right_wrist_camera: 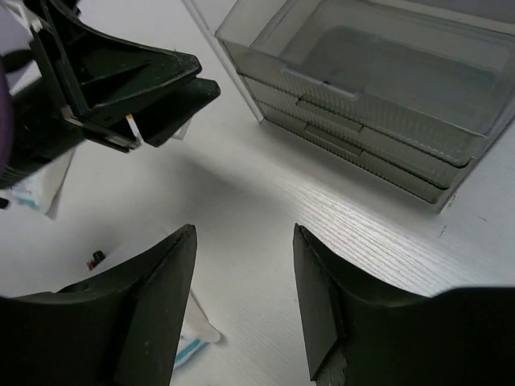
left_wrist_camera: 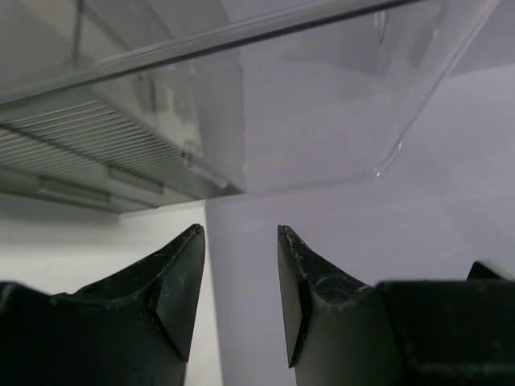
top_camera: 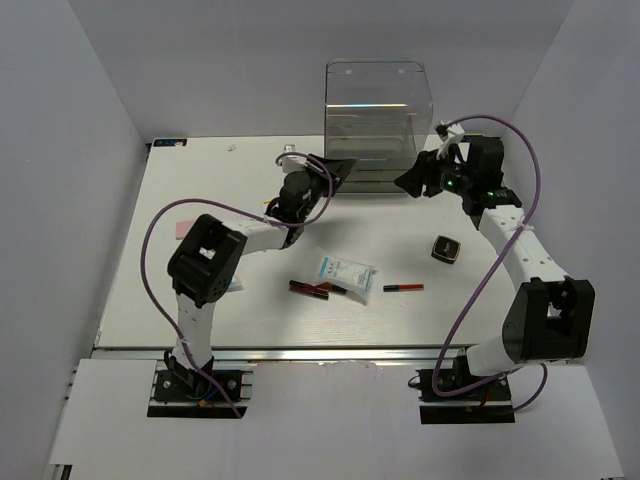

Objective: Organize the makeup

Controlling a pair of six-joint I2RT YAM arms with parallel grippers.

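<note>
Clear acrylic drawer box (top_camera: 377, 120): ribbed drawer fronts, smooth glossy top tray. L gripper (left_wrist_camera: 240, 273) and R gripper (right_wrist_camera: 241, 265): jaws apart. Makeup on table (top_camera: 220, 170) (woodgrain): crinkly packet (top_camera: 346, 275), slim sticks (top_camera: 310, 289), square black compact (top_camera: 446, 248).

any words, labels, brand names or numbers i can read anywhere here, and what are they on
No text is legible in any view.
white-blue packet: small dark print on its face, too small to read.
black compact: a pale patch on top, too small to tell whether it is lettering.
drawer box: no label shows.
</note>
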